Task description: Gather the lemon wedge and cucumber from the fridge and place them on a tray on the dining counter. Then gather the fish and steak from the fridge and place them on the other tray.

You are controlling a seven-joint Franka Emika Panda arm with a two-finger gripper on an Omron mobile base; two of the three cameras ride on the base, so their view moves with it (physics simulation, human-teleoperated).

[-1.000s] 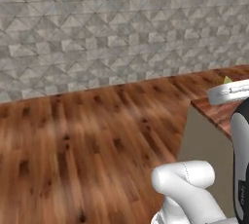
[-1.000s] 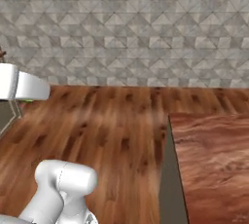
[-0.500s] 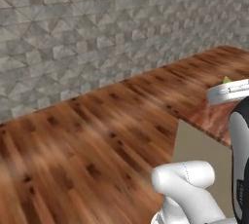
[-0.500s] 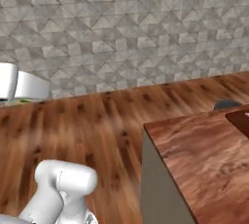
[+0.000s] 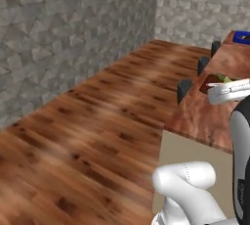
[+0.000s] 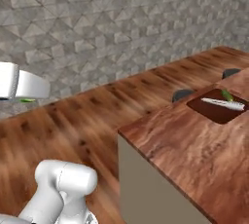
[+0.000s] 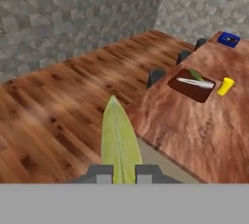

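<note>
The lemon wedge (image 7: 119,138) shows as a pale yellow-green sliver with a pointed tip, standing up between the two dark fingertips (image 7: 100,173) at six o'clock in the hand view; the jaws are closed narrowly on it. At two o'clock lies the reddish wooden surface (image 7: 194,125), carrying a dark tray (image 7: 190,85) that holds a white fish (image 7: 195,83), with a yellow cup (image 7: 224,86) just beside it.
</note>
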